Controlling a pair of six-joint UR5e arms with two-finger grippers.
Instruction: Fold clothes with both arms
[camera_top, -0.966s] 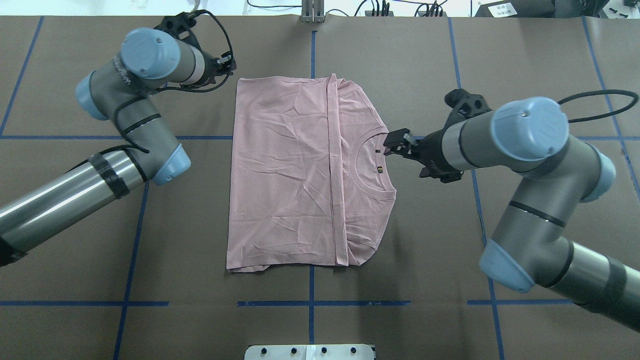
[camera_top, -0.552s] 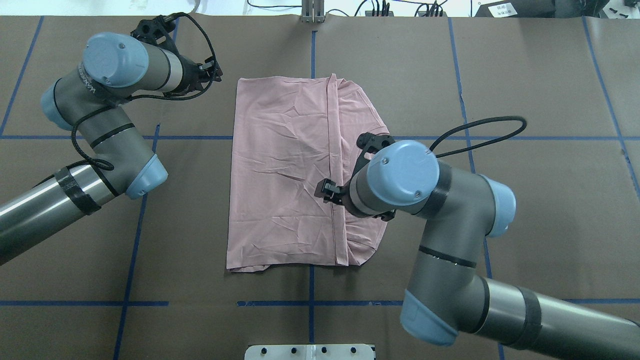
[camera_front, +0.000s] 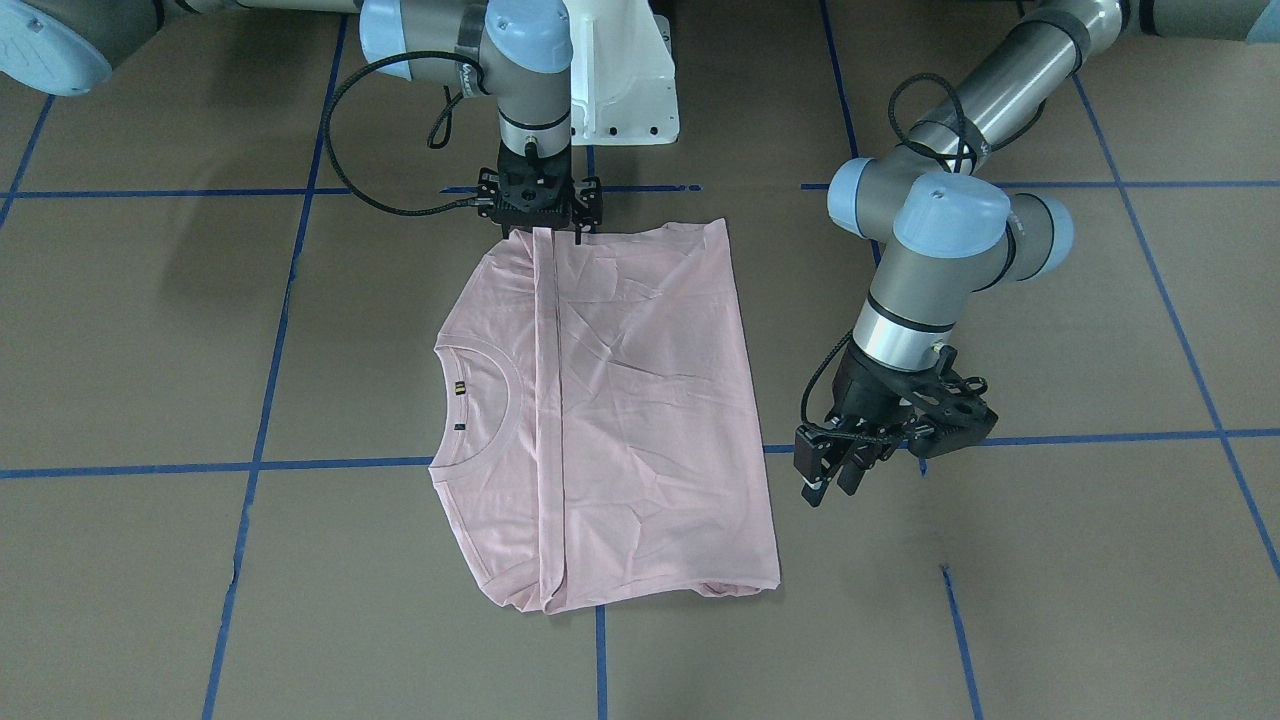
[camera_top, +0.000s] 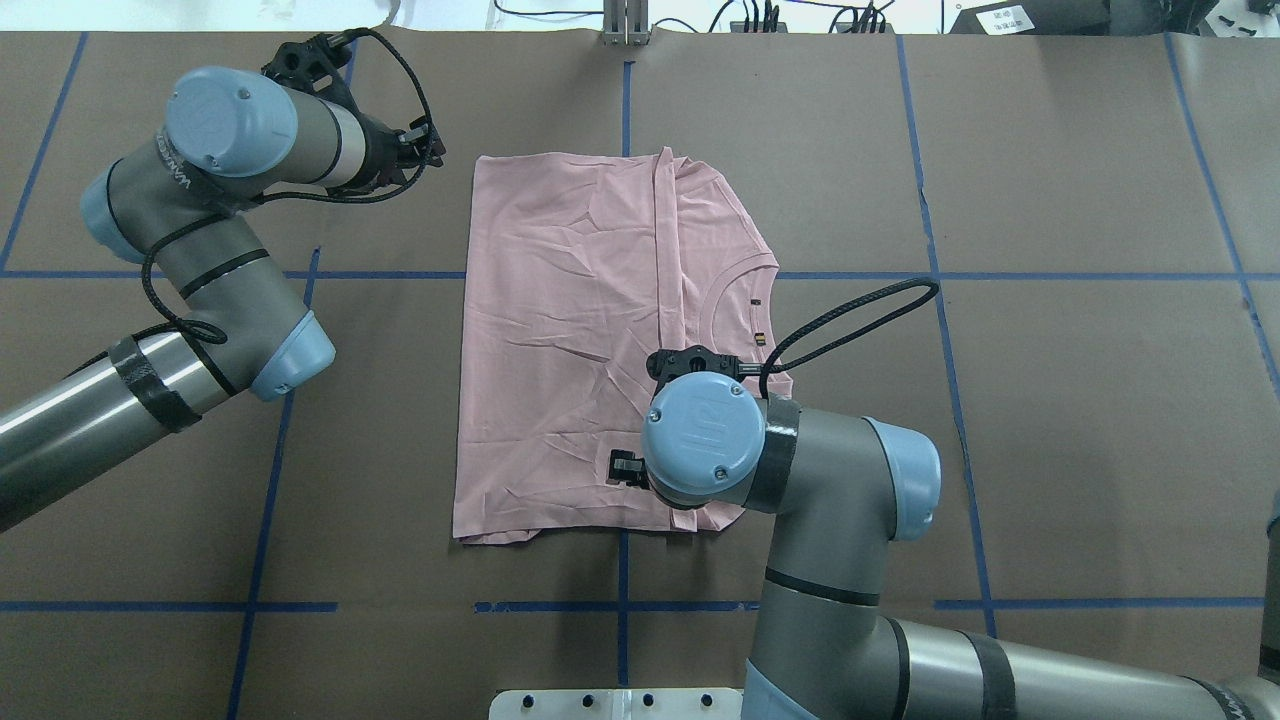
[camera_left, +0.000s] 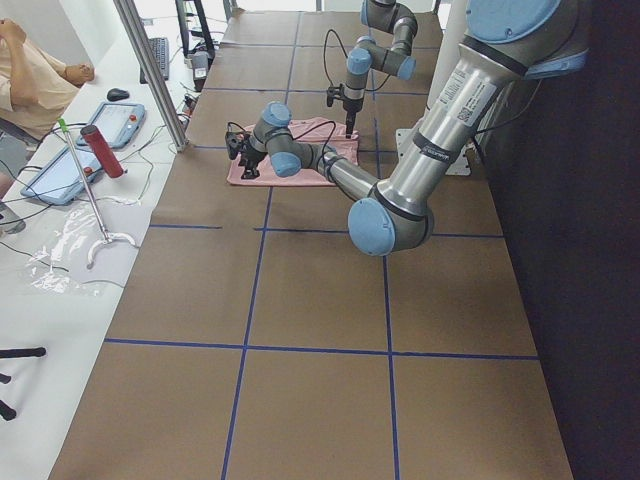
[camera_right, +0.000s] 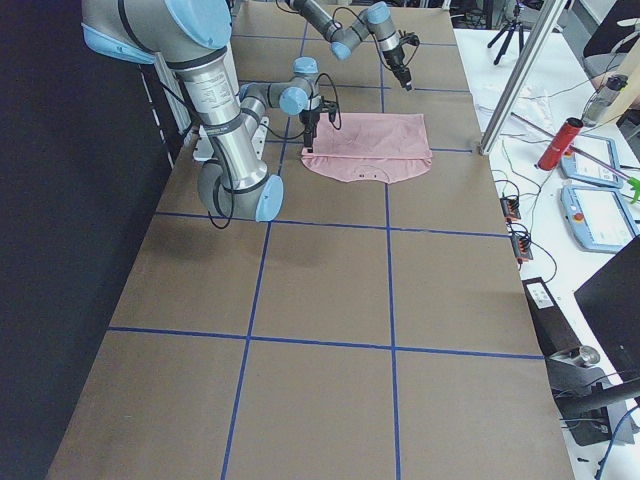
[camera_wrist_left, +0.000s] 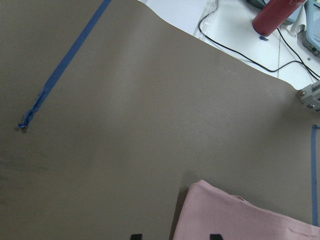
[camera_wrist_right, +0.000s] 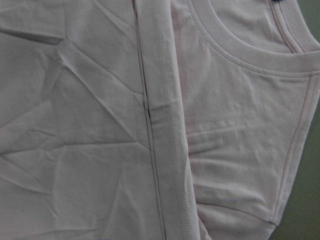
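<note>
Jaws are spread on the left gripper (camera_front: 830, 480), near the far corner of the T-shirt (camera_front: 640, 400); the right gripper (camera_front: 541, 215) is open too. Next, I think, both grab and fold.

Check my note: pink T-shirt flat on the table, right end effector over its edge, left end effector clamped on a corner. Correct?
No. The left end effector grips nothing: it hovers open beside the T-shirt, over bare table, as the exterior front-facing view shows. The rest holds.

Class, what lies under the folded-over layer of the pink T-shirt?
Under the folded layer of the T-shirt, only more pink fabric shows, running out past the hem to the collar. Whatever else lies beneath is covered. Brown table surrounds the shirt.
</note>
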